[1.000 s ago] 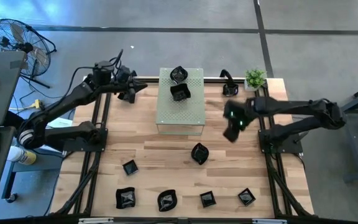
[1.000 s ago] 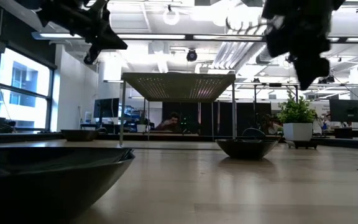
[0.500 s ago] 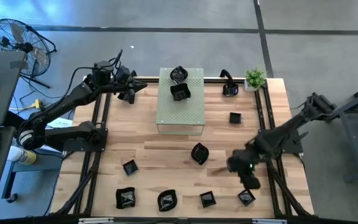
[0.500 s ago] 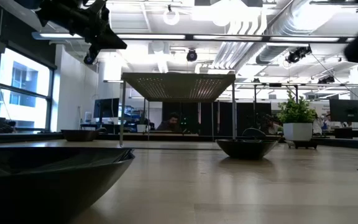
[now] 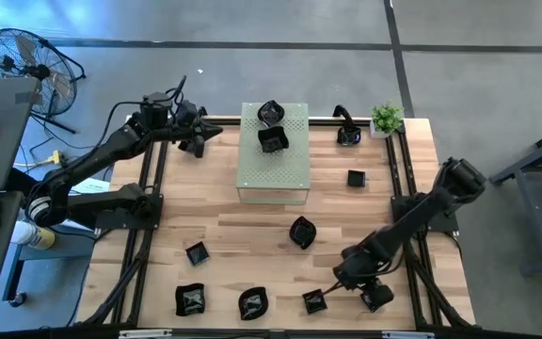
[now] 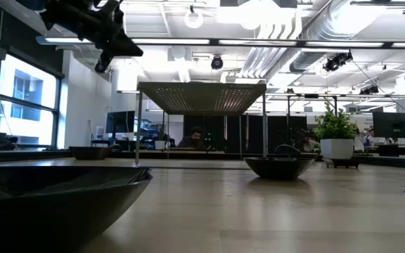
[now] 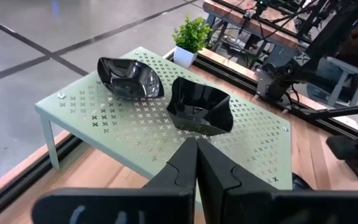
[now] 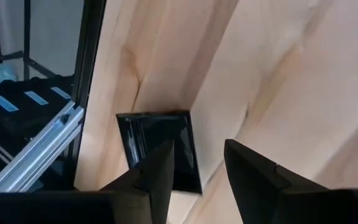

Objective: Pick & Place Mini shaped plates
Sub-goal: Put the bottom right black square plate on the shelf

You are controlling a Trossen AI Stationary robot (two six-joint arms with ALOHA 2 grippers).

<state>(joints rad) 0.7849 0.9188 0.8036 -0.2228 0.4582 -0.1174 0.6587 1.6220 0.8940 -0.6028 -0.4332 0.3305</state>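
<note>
High view, items listed from the left edge of the worktop (image 5: pixel 252 231) to the right.

1. My left tool (image 5: pixel 196 143): fingers pressed together, holding nothing, raised near the far left corner beside the pale green perforated stand (image 5: pixel 273 174).
2. Mini shaped plates, near-left group: small square plate (image 5: pixel 196 252); wavy-edged plate (image 5: pixel 190 299) by the near edge; rounded wavy plate (image 5: pixel 253 302) just beside it along the same edge.
3. Pale green stand, far centre of the worktop: carries two plates, a rounded one (image 5: pixel 270 113) at its far side and an angular one (image 5: pixel 273 140) just nearer, close together.
4. Rounded plate (image 5: pixel 302 232), centre of the worktop, near side of the stand.
5. Square plate (image 5: pixel 314 301), near edge, right of centre. In the right wrist view the near-right corner plate (image 8: pixel 160 148) lies flat on the wood beyond my finger (image 8: pixel 157 169), close to the worktop's edge rail.
6. My right tool (image 5: pixel 339 284): jaws partly open, gripping nothing, low over the near edge just beside item 5.
7. Plate (image 5: pixel 376 298), near-right corner, partly under my right arm.
8. Small square plate (image 5: pixel 356 178), right side, mid-depth.
9. Plate (image 5: pixel 348 135), far edge, beside the potted plant (image 5: pixel 385 120) at the far right corner.
</note>
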